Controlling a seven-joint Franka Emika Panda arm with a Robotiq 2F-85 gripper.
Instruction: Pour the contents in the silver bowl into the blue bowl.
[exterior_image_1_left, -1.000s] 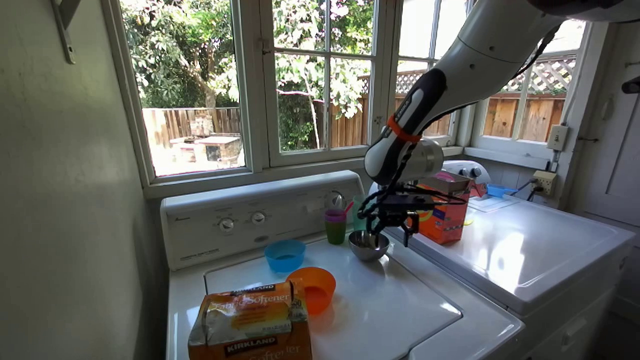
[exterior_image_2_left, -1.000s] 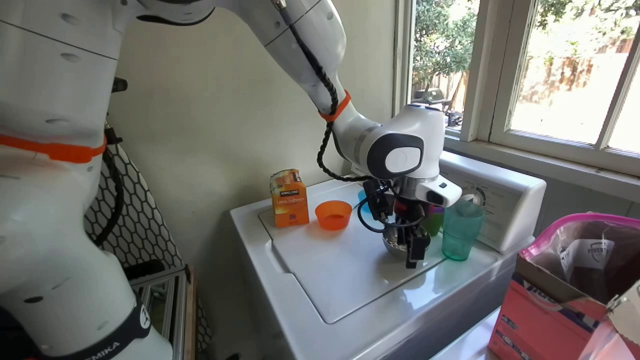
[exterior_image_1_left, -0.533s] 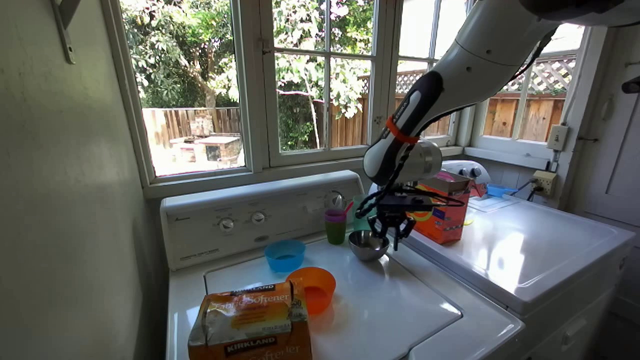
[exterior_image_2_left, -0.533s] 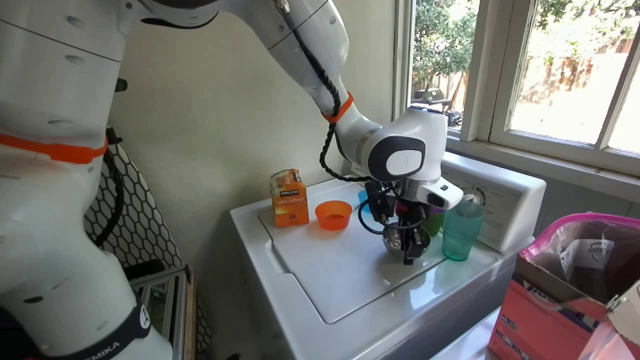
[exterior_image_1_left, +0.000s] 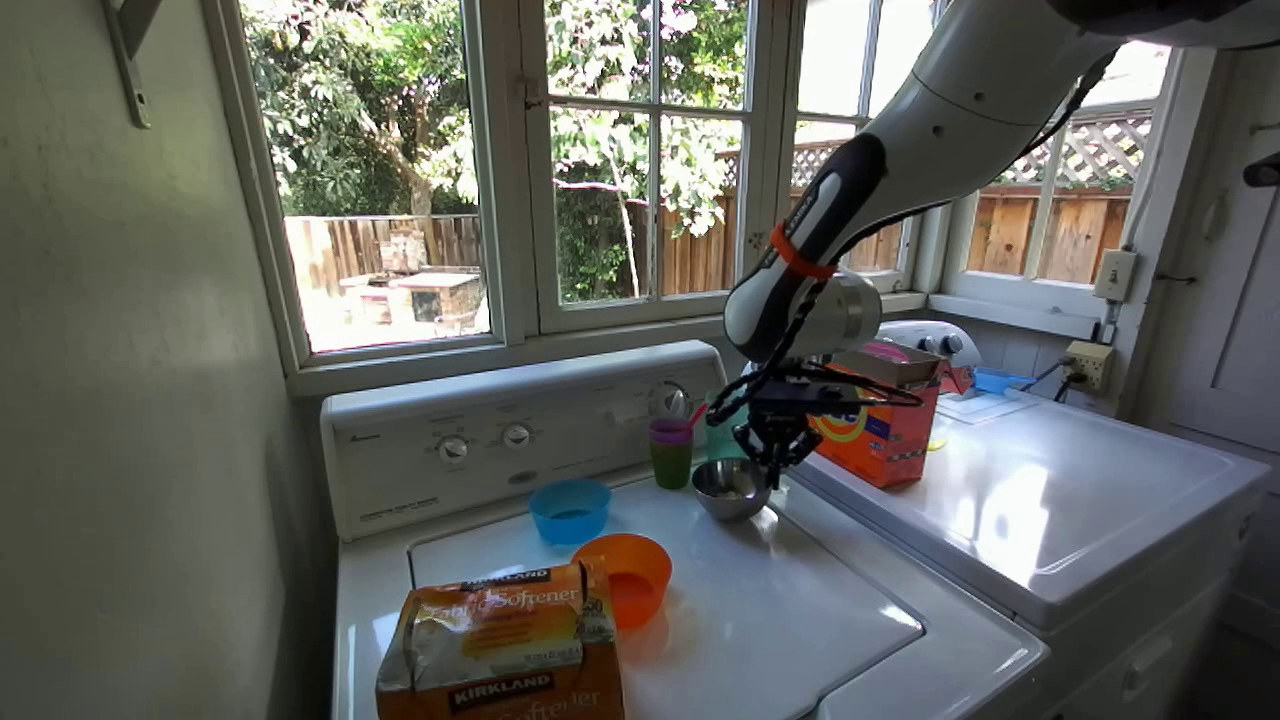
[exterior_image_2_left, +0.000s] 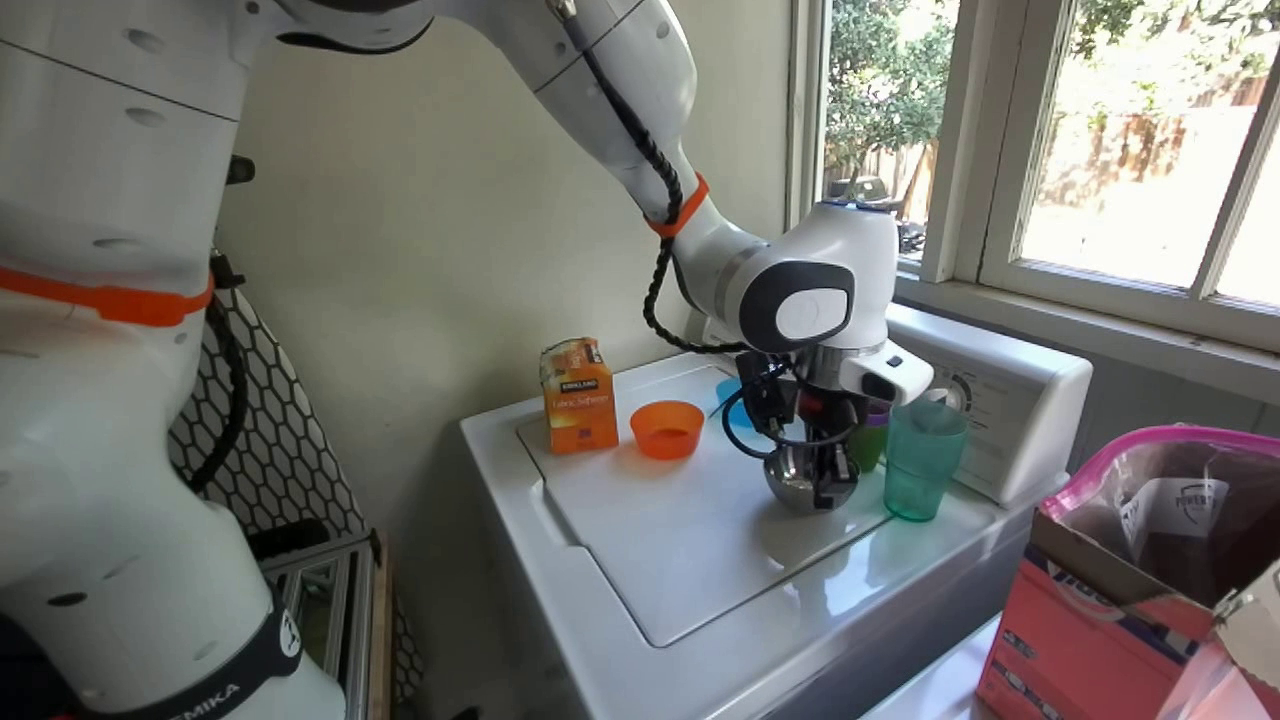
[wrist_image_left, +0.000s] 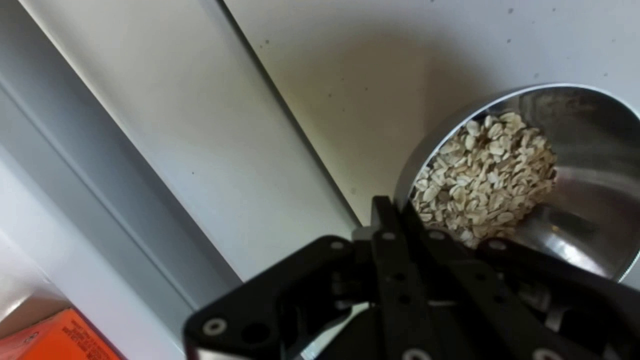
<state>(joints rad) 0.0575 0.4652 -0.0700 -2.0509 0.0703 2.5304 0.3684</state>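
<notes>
Near left: orange softener box (exterior_image_1_left: 500, 640), upright on the white counter (exterior_image_1_left: 760, 620), its top crumpled. Next along, near the box and apart from it: orange bowl (exterior_image_1_left: 640, 580), upright. On that bowl's far side, toward the control panel (exterior_image_1_left: 590, 440): the blue bowl (exterior_image_1_left: 570, 515), round, upright on the counter. Windows (exterior_image_1_left: 510, 120) behind, bright with daylight. Middle, far side: stacked cups (exterior_image_1_left: 671, 458), purple above green, teal cup (exterior_image_2_left: 925, 465) just right of them. Nearer than these, well apart from the blue one: the silver bowl (exterior_image_1_left: 728, 498), with oats (wrist_image_left: 485, 180) in it, heaped toward its right wall. Claw (wrist_image_left: 397, 210) at that right wall, fingers (wrist_image_left: 384, 220) together with the rim pinched between them: one outside the bowl, one inside by the oats. Whether the bowl's base touches the counter, I can't tell from here. White arm (exterior_image_1_left: 900, 180) above, on a slant from the upper right, black cable (exterior_image_2_left: 650, 298) strapped along it. Far right: red-orange box (exterior_image_1_left: 885, 425) on a second white machine (exterior_image_1_left: 1080, 490), just past the counter; pink-edged bag (exterior_image_2_left: 1180, 436) in its open top.
</notes>
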